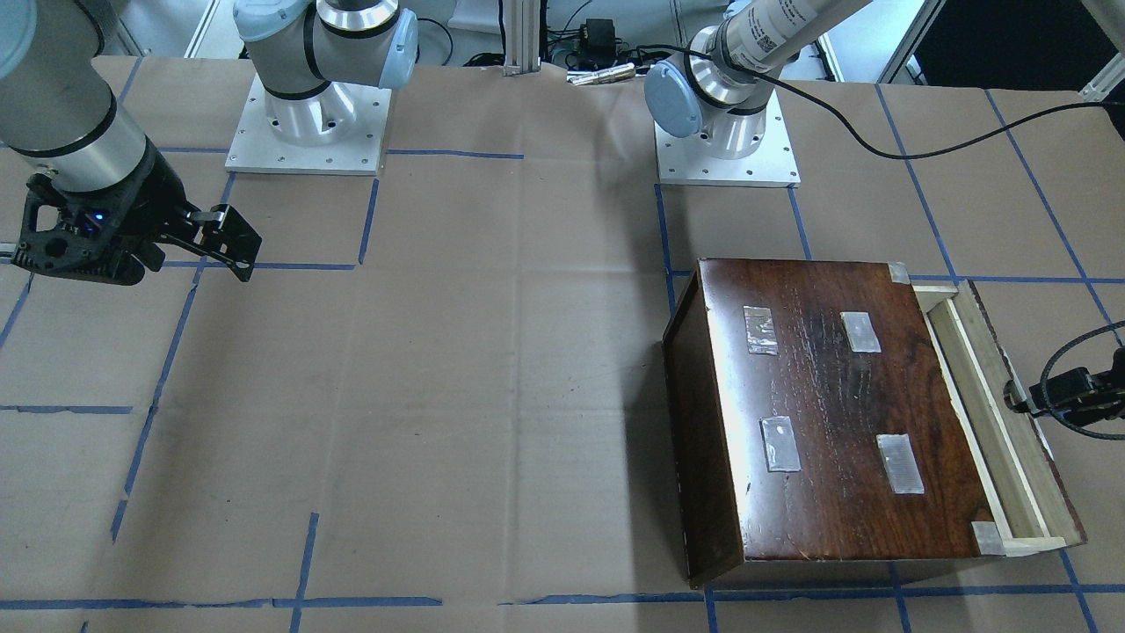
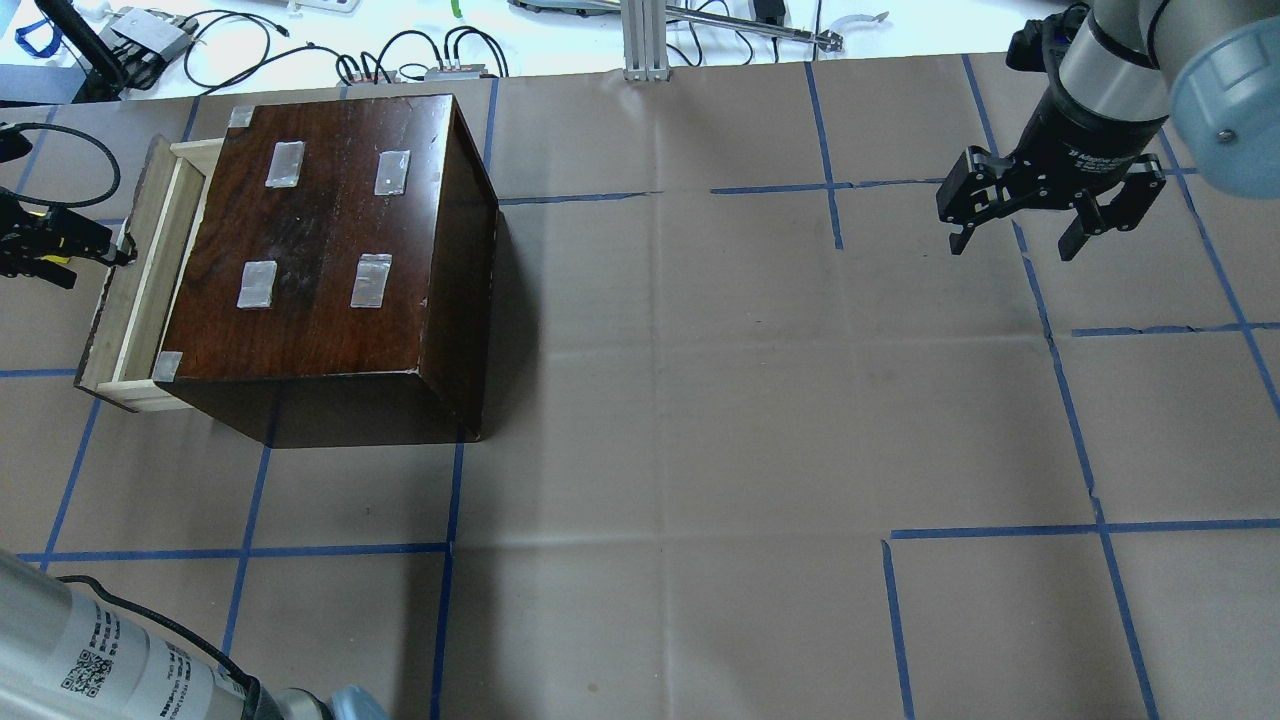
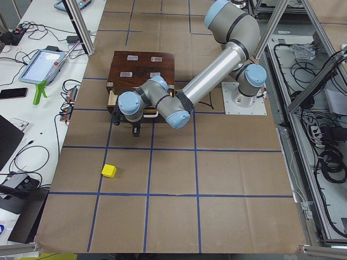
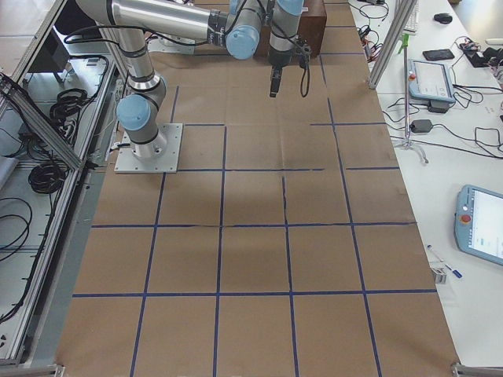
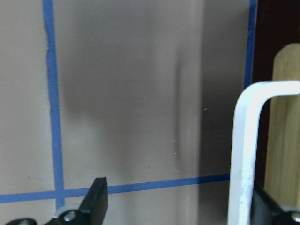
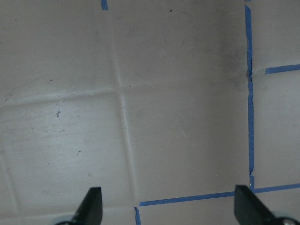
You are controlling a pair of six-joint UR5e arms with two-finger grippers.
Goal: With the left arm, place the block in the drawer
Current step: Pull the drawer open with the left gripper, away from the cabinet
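Note:
The yellow block [image 3: 109,170] shows in the exterior left view and partly in the top view, alone on the paper well in front of the box. The drawer [image 2: 140,270] is pulled partly out of the dark-brown box [image 2: 330,240]; it also shows in the front-facing view [image 1: 993,413]. My left gripper [image 2: 100,250] is at the drawer's front. In its wrist view it [image 5: 180,187] is open and holds nothing. A white bent handle [image 5: 246,150] stands between the jaws, close to the right-hand finger [image 5: 267,206]. My right gripper [image 2: 1012,247] is open and empty above the paper far from the box.
Brown paper with blue tape grid lines covers the table [image 2: 700,400]. The box [image 1: 844,404] has several clear tape patches on top. The arm bases [image 1: 308,123] stand at the robot's edge. Cables and devices [image 2: 250,50] lie beyond the far edge.

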